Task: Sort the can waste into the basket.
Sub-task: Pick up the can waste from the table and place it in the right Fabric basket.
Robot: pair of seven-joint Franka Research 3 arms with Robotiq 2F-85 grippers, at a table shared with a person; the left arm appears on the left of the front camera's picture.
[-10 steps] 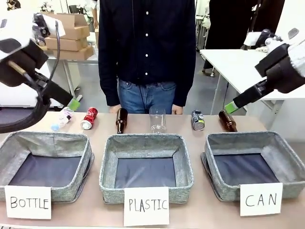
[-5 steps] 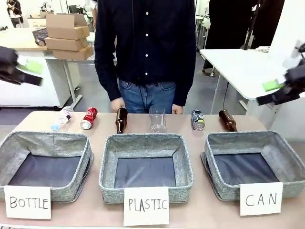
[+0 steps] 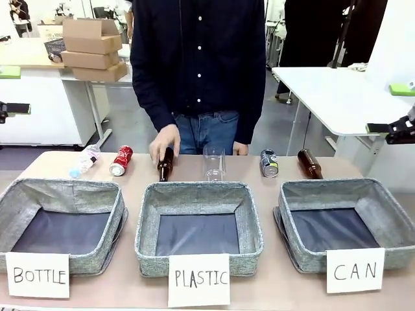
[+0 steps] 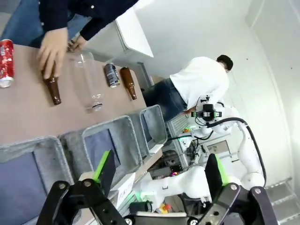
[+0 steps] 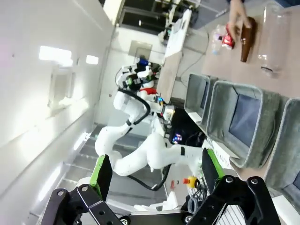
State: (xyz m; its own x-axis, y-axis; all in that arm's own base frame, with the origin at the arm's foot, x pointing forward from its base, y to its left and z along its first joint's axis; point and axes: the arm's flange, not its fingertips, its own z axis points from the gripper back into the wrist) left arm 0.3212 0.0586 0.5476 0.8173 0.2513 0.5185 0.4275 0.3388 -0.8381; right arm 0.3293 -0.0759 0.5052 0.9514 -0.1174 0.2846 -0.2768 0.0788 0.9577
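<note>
The red can point(image 3: 121, 160) lies on its side at the table's far left. The black can point(image 3: 269, 162) lies at the far right, just behind the basket point(image 3: 324, 186) with the "CAN" sign point(image 3: 355, 271). My left gripper point(image 3: 10, 89) hangs open at the picture's left edge, high above the table. My right gripper point(image 3: 395, 109) is open at the right edge, equally high. In the left wrist view the open gripper point(image 4: 159, 168) points nearly level out past the table, with the red can point(image 4: 6, 56), black can point(image 4: 112, 75) and baskets off to the side. The right wrist view has its open gripper point(image 5: 155, 169) and the red can point(image 5: 228, 40).
A person stands at the far side, one hand point(image 3: 163, 141) resting on a brown bottle point(image 3: 165, 163). A clear plastic bottle point(image 3: 214, 162) lies mid-table, another brown bottle point(image 3: 310, 163) lies beside the black can, and a crushed plastic bottle point(image 3: 84, 160) lies far left. "BOTTLE" point(image 3: 61, 191) and "PLASTIC" point(image 3: 198, 192) bins sit in front.
Both arms have swung up and outward to the picture's edges. The person's hand has come down onto the brown bottle beside the red can.
</note>
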